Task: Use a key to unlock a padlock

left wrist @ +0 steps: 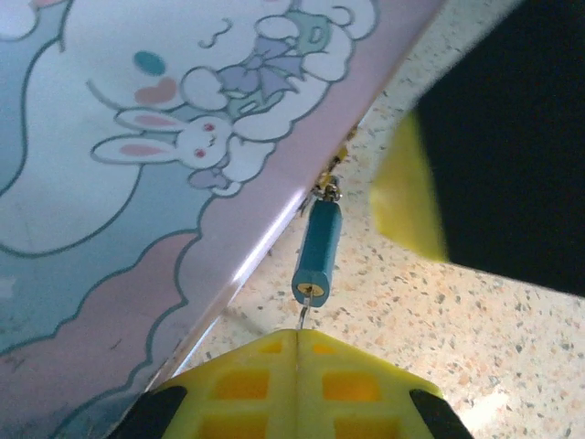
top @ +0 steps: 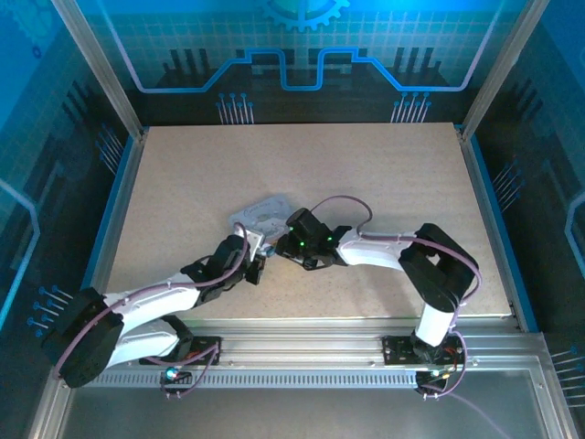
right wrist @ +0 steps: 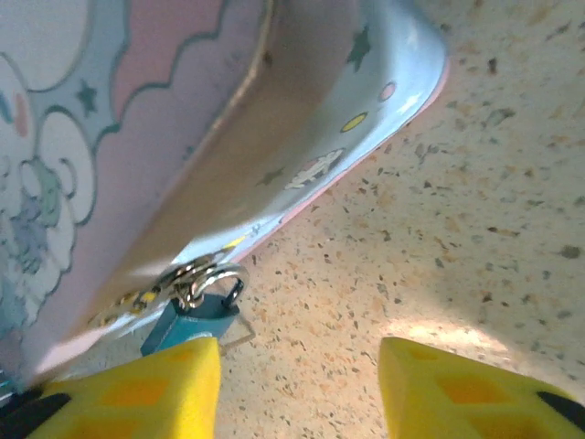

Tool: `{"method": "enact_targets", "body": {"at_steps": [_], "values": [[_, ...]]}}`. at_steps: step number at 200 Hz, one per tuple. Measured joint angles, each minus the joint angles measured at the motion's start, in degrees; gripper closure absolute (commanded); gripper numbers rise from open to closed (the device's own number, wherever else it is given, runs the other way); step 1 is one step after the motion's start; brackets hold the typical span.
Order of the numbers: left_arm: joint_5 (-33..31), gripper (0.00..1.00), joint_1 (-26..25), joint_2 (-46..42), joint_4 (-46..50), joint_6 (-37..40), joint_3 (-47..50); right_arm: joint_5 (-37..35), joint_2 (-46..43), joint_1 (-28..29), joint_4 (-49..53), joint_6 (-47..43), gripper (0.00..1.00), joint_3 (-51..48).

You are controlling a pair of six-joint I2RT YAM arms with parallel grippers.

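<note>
the left arm runs from its base at the near left, up and to the right, forearm low and wrist angled toward the centre. the left gripper (top: pixel 259 254) has its yellow fingers (left wrist: pixel 265 380) pressed flat together, with the key (left wrist: pixel 303 313) pinched at their tips. the right arm rises from its base at the near right, folds at a raised elbow and stretches leftward. the right gripper (top: pixel 291 236) has its yellow fingers (right wrist: pixel 155 393) parted, nothing between them, its tips close to the left gripper's.
</note>
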State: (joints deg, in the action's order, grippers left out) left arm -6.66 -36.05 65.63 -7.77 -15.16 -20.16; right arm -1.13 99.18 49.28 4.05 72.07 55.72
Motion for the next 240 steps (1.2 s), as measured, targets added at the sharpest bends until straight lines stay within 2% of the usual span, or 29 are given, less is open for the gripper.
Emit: {"method": "enact_targets", "body": {"at_steps": [51, 98, 203, 240], "values": [[6.3, 1.00, 3.2, -1.0, -3.3, -7.5, 3.3, 1.6, -2.6, -0.6, -3.7, 0.9, 0.43, -1.9], [10.5, 1.00, 4.8, -1.9, -7.6, -13.1, 6.2, 5.1, 1.9, 0.7, -9.4, 2.5, 0.43, -1.7], [15.4, 1.00, 6.9, -0.6, -14.0, -19.0, 9.1, 7.6, 7.1, 1.7, -13.6, 5.5, 0.44, -0.1], [16.7, 1.00, 7.9, 0.0, -15.0, -19.5, 9.4, 6.2, 7.1, 2.1, -13.0, 5.2, 0.42, 0.2]]}}
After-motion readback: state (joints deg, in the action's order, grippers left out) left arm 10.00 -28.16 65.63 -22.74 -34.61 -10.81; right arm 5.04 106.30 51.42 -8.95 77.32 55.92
